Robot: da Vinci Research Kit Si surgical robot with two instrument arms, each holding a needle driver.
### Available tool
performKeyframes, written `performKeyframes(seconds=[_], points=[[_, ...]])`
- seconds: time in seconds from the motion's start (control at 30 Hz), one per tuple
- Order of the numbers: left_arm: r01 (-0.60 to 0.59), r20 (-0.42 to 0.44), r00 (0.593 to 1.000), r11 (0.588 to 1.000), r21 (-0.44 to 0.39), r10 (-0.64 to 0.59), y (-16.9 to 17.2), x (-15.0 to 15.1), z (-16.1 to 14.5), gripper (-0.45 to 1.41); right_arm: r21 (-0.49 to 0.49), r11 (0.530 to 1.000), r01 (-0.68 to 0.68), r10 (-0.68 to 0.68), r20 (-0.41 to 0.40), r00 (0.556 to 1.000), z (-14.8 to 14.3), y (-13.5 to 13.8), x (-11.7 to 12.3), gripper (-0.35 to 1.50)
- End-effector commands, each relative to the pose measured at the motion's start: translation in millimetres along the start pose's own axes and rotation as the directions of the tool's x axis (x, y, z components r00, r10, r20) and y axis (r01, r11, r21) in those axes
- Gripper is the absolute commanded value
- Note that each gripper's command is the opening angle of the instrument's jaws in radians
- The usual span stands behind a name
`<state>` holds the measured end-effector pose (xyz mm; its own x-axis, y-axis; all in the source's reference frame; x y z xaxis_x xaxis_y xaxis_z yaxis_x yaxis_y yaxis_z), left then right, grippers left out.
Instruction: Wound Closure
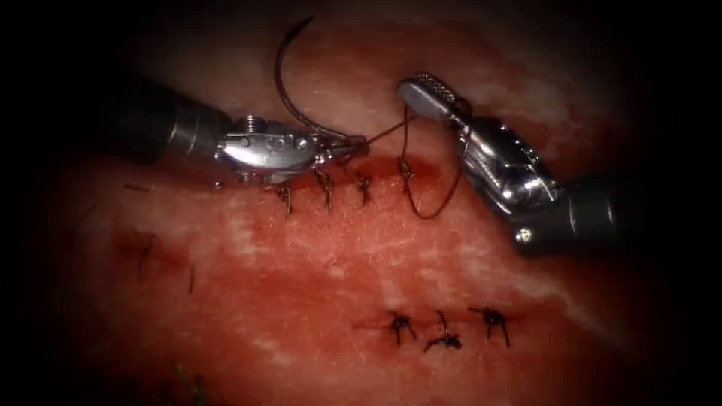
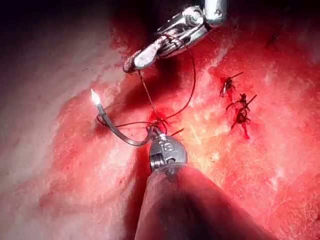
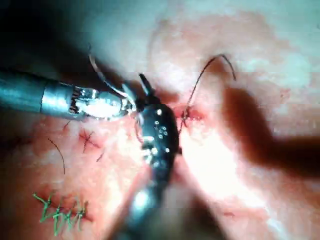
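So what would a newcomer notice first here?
The curved needle arcing clear of the tissue, held near its thread end by the left claw. Then the thread looping from the newest stitch to the right claw, beside a row of knots along the cut.

red tissue (image 1: 338, 263), dark thread (image 1: 432, 210), silver left tool (image 1: 353, 146)

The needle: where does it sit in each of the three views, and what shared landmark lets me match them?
Endoscope view: the needle arcs up above the cut, free of the tissue, held near its thread end by the left tool.
Left wrist view: the needle curves out from the left tool, tip bright.
Right wrist view: the needle rises beside the left tool.
Shared landmark: the thread loop at the cut.
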<state>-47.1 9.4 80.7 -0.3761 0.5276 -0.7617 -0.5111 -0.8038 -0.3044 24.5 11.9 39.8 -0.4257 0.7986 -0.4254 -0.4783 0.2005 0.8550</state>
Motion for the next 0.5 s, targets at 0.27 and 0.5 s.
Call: performKeyframes(seconds=[0.27, 0.5], points=[[-0.001, 0.002, 1.000, 1.000, -0.011, 0.001, 1.3, -0.4, 0.3, -0.45, -0.171, 0.946, -0.276, 0.279, -0.009, 0.960, 1.1, 4.0, -2.2, 0.29], [-0.001, 0.002, 1.000, 1.000, -0.011, 0.001, 1.4, -0.4, 0.2, -0.45, -0.211, 0.888, -0.409, 0.411, -0.037, 0.911, 0.8, 7.9, -3.9, 0.42]])
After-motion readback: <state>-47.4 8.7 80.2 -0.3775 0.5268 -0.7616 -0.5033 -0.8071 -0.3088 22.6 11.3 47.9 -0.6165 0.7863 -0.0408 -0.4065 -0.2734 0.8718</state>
